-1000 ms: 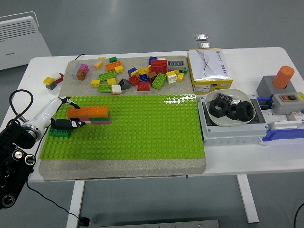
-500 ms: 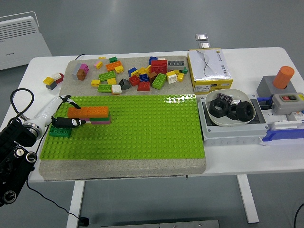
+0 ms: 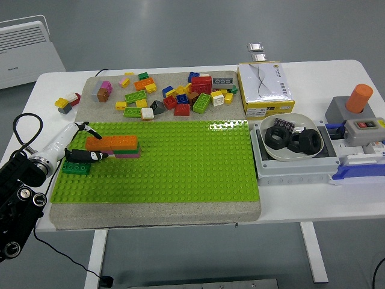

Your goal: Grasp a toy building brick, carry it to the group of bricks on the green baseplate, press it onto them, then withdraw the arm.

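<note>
Head view: orange brick (image 3: 112,142) lengthwise left-right.

Surface: white table (image 3: 180,217), near edge across the lower part of the view.
Middle: grey mat (image 3: 156,215) lying on it.
Far left: small loose bricks (image 3: 67,102) on the bare top, beside the mat.
Right of mat: yellow and white box (image 3: 265,88); grey tray unit (image 3: 289,168) in front of it.
Far right: grey block with an orange cylinder (image 3: 352,106); switch box (image 3: 366,129).
</note>
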{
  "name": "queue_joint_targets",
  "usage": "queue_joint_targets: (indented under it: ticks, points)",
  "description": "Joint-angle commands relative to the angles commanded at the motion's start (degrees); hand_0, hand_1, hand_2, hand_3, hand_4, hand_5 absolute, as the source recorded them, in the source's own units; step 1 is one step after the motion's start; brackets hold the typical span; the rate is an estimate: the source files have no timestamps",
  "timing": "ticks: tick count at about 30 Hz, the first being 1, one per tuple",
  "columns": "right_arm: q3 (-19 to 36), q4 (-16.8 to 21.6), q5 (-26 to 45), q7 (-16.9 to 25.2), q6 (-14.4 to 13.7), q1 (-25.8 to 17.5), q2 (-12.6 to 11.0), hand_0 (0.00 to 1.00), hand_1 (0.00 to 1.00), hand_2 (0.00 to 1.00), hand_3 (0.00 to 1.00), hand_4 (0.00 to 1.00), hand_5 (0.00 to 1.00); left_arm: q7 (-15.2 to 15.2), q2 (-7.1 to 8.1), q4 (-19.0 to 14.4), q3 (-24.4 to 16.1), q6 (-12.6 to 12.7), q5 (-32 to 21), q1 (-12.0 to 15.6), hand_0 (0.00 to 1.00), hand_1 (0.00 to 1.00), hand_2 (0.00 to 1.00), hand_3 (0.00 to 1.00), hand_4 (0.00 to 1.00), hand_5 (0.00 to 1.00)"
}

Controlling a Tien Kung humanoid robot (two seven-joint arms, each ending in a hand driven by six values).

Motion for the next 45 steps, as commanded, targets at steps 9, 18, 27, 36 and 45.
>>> queue_joint_targets:
  ticks: [9, 18, 27, 36, 45]
  points:
    - [0.1, 0.0, 0.0, -0.1, 0.0, -0.3, 0.1, 0.686, 0.667, 0.677, 0.767, 0.931, 0.998, -0.3, 0.55, -1.4, -0.4, 0.2, -0.3, -0.1, 0.971, 0.975, 0.968, 0.614, 0.932, 0.221]
    - [-0.1, 0.0, 0.1, -0.1, -0.1, -0.3, 0.2, 0.686, 0.667, 0.678, 0.767, 0.933, 0.998, -0.6, 0.81, -2.2, -0.3, 0.1, -2.2, 0.0, 0.960, 0.972, 0.968, 0.611, 0.928, 0.217]
    - [0.0, 0.0, 0.1, -0.1, -0.1, -0.2, 0.2, 0.685, 0.667, 0.678, 0.767, 0.934, 0.998, -1.2, 0.85, -2.6, -0.5, 0.5, -2.8, 0.0, 0.958, 0.972, 0.968, 0.611, 0.926, 0.214]
    - [0.1, 0.0, -0.1, -0.1, -0.1, -0.2, 0.0, 0.685, 0.667, 0.678, 0.767, 0.935, 0.998, -0.6, 1.41, -7.4, -1.8, 0.8, -0.7, 2.4, 0.955, 0.968, 0.965, 0.608, 0.917, 0.201]
    - [0.1, 0.0, -0.1, -0.1, -0.1, -0.3, -0.1, 0.685, 0.667, 0.677, 0.768, 0.935, 0.998, 0.2, 2.39, -11.1, -1.5, 3.1, 7.3, 5.3, 0.957, 0.967, 0.963, 0.618, 0.941, 0.249]
